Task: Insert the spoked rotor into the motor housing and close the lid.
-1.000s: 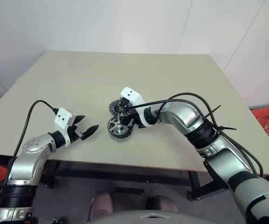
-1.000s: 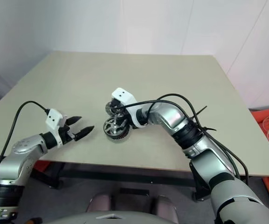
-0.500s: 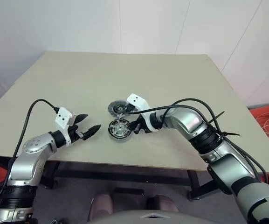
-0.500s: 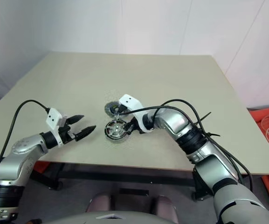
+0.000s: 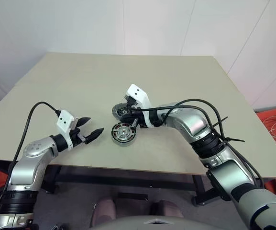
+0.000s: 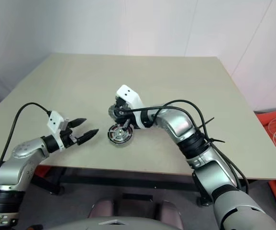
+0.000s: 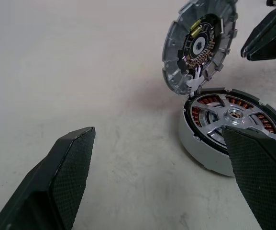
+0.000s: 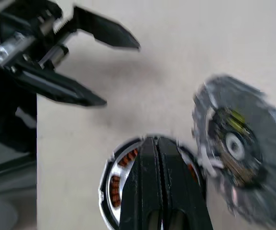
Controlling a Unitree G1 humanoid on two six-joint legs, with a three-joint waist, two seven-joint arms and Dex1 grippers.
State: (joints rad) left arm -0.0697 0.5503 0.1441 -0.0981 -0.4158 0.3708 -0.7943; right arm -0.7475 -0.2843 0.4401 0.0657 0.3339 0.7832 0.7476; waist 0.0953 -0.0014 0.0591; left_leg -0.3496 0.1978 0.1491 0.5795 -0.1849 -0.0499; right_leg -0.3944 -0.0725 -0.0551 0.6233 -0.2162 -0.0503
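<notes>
A pale counter (image 5: 185, 96) carries the work, near its front edge. The motor housing (image 7: 233, 128) lies flat there with the spoked rotor (image 7: 234, 115) already seated over its copper windings. The lid (image 7: 198, 45) stands tilted open on a hinge at the housing's far edge — rigid metal, likely weighty for its size, with a circuit board on its inner face. Its ribbed rim looks the safest place to push it down. The right claw (image 5: 134, 122) is clenched on nothing, just above the housing. The left claw (image 5: 91, 134) hangs released, a little apart.
</notes>
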